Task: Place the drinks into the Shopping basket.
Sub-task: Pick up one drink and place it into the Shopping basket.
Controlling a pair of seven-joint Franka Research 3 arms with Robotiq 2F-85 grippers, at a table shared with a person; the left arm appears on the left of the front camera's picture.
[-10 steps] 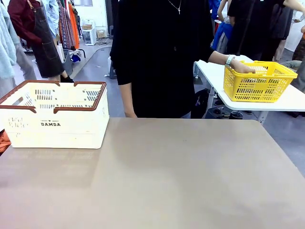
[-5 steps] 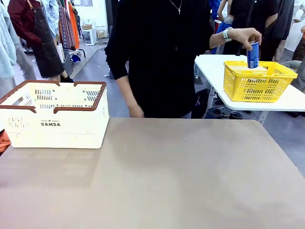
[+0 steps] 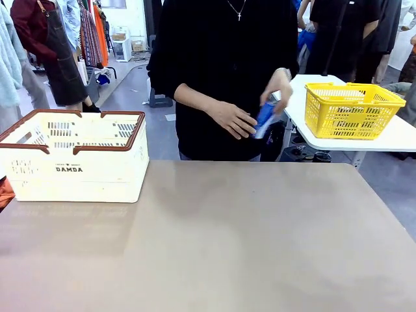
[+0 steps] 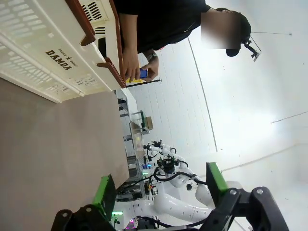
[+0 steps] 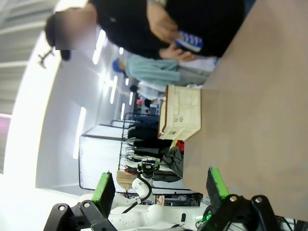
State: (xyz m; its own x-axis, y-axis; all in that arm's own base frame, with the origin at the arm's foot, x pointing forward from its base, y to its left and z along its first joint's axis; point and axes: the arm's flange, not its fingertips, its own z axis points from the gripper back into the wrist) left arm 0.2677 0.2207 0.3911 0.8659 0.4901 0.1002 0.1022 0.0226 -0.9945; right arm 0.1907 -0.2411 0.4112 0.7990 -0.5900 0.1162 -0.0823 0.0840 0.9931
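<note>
At the far side of the table, a person holds a blue drink can point(image 3: 265, 117) tilted between both hands, in front of their body. The can also shows small in the left wrist view point(image 4: 143, 73) and in the right wrist view point(image 5: 188, 43). The cream Shopping basket point(image 3: 97, 175) with its reddish-brown rim stands on the table's far left; it appears too in the wrist views point(image 4: 43, 57) point(image 5: 185, 115). My left gripper point(image 4: 160, 190) is open and holds nothing. My right gripper point(image 5: 159, 186) is open as well, with nothing between its fingers.
A yellow mesh basket point(image 3: 354, 117) sits on a white side table point(image 3: 403, 140) at the back right. The brown table point(image 3: 247, 240) stretches bare from the Shopping basket to the right edge. Other people and clothes racks stand behind.
The person reached into the yellow basket, lifted out the blue can and brought it leftward in front of their body, with the other hand now meeting it.
</note>
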